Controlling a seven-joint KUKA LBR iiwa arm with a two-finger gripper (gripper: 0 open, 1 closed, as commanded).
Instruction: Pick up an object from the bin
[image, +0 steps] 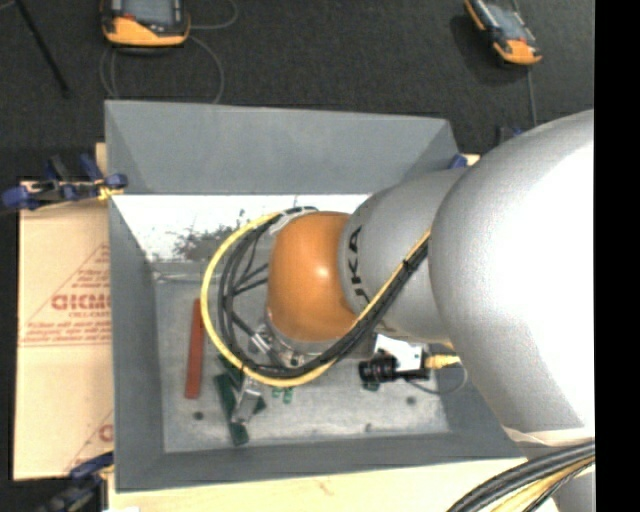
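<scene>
Gripper (246, 399) sits low over small dark-green pieces (238, 431) beside red stick (194, 350); clenched or released, cannot tell.

We see the arm (480, 260) reaching in from the right across the bin (300, 150). Its cover (305, 275) stands over the middle of the floor, with a cable loop (206, 290) round its left side. The gripper (246, 396) sits below and left of the cover, close to the near wall, among a few small pieces (238, 432). A stick (194, 350) lies along the left wall, just left of them. Right of the gripper, under the arm, sits the arm's own sensor, with its bracket (400, 352) just behind it.
</scene>
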